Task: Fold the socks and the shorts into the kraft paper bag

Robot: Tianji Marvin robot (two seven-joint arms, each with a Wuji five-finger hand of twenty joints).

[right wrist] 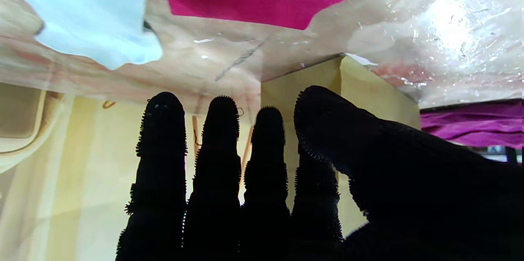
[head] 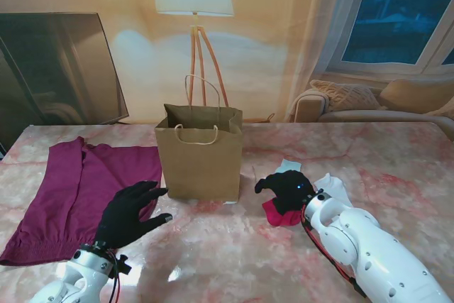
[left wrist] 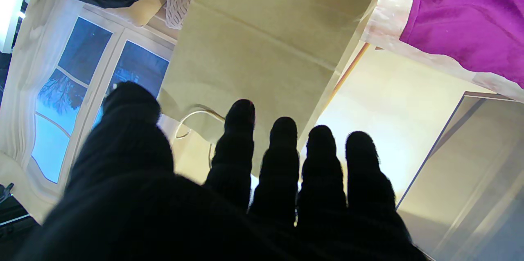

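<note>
Above the glossy pink marbled table [head: 397, 168], the left robot hand [head: 129, 212] in its black knit glove hovers with fingers spread, holding nothing, its fingertips near the base of the upright tan kraft paper bag [head: 200, 152] with twisted cord handles. Just to its left lies the soft, creased purple fabric shorts [head: 71, 186], spread flat. To the right of the bag, the right robot hand [head: 287, 189] hovers with partly curled fingers, empty, over a bunched magenta sock [head: 279, 213]; a crumpled white sock [head: 333, 186] lies just beside it.
</note>
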